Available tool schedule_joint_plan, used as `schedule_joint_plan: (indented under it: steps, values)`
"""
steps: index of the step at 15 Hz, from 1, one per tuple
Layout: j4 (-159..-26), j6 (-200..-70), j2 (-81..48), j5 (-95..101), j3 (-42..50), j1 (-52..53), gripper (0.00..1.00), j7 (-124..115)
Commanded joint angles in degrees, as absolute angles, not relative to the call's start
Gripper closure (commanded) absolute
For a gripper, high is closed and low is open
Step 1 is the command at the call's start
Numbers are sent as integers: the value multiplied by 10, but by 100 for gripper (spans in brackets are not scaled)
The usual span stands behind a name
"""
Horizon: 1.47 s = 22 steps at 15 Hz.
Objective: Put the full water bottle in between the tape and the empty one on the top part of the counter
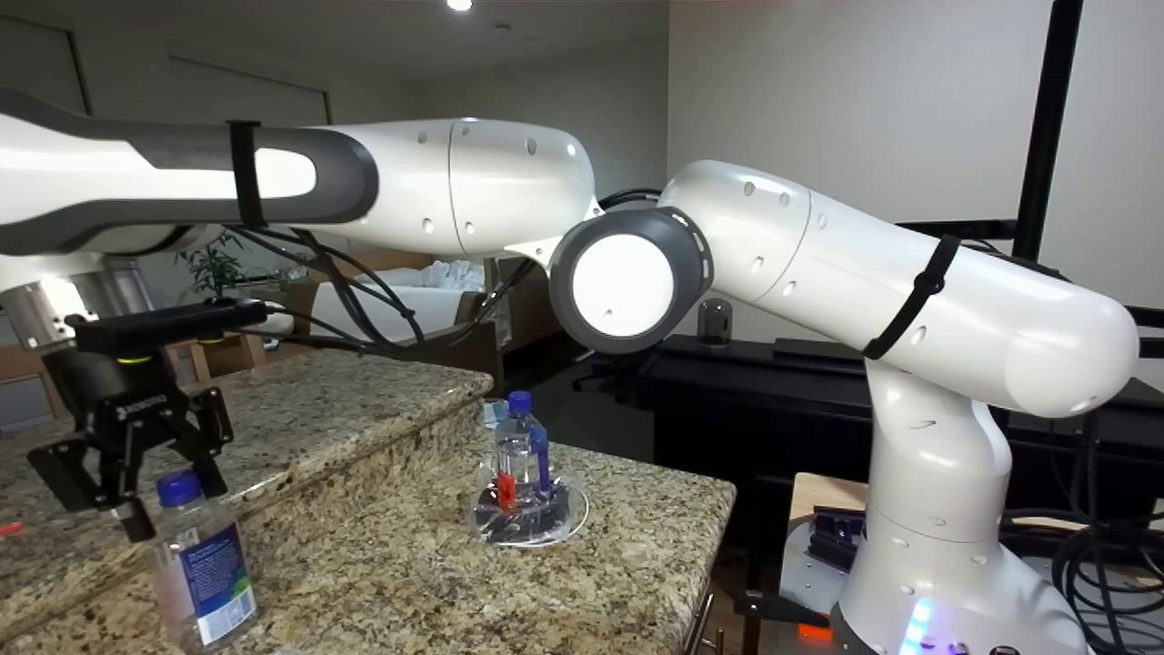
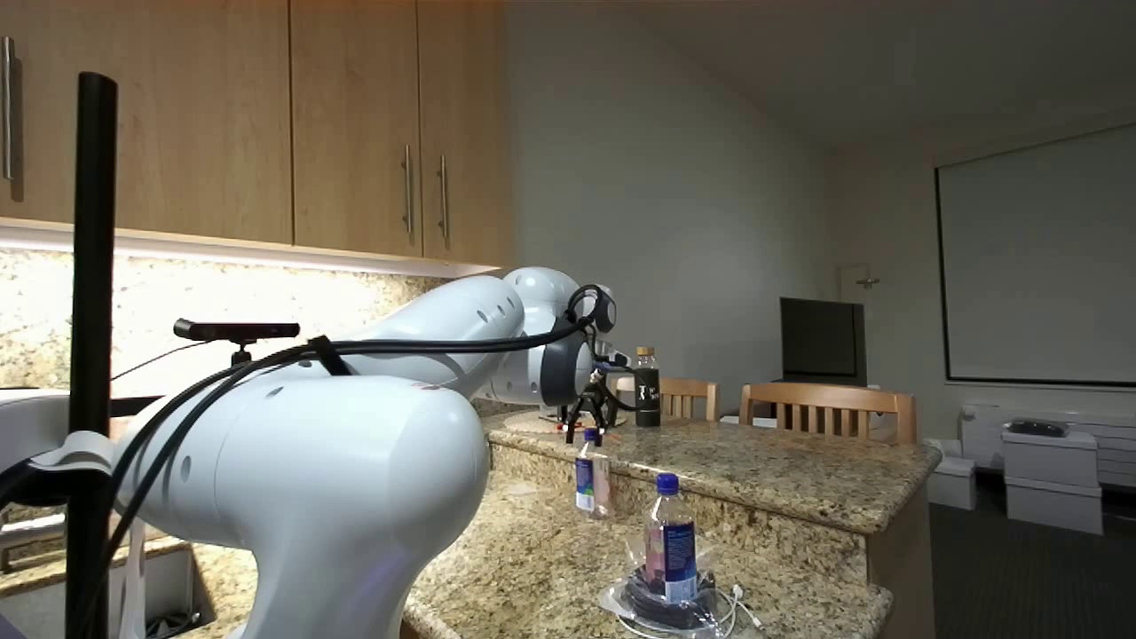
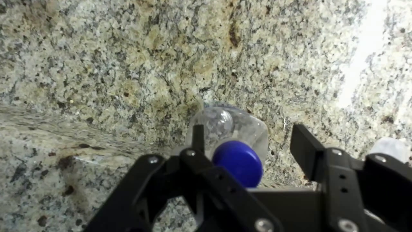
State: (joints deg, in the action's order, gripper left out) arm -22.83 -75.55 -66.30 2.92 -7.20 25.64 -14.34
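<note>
The bench [image 1: 627,564] is speckled tan granite in two tiers, the lower tier [image 2: 532,568] rising along one edge in a step [image 2: 781,524] to the raised tier [image 2: 781,457]. Just beside that step, in both exterior views, a blue-capped bottle [image 1: 205,582] stands on the lower tier; the gripper [image 3: 249,140] hangs over it, fingers apart on either side of the cap [image 3: 238,162]. Nearer the end edge, a second bottle [image 2: 672,541] stands on or inside a clear plastic bag with dark contents; I cannot tell which is full. On the raised tier stands a dark flask [image 2: 648,399], wooden chairs [image 2: 821,397] past its far edge. Pale cupboards [image 2: 355,124] line a wall; beyond the bench lies a bed [image 1: 441,309].
</note>
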Motion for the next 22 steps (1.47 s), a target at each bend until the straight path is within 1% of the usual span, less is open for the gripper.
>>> schedule_joint_plan:
  steps: [1,4,5,8,9,17,21,22]
  values:
    - [-245,-772,-655,30,-72,255,59,-134]
    - [-246,-774,-654,31,-72,255,80,-134]
    - [-246,-774,-653,31,-72,255,84,-134]
    - [-247,-772,-651,32,-71,256,86,-133]
    - [-247,-770,-650,33,-70,256,85,-133]
    - [-245,-744,-636,36,-70,258,84,-122]
    - [-241,-709,-620,34,-72,255,84,-104]
    - [-187,-672,-645,24,-59,261,84,-92]
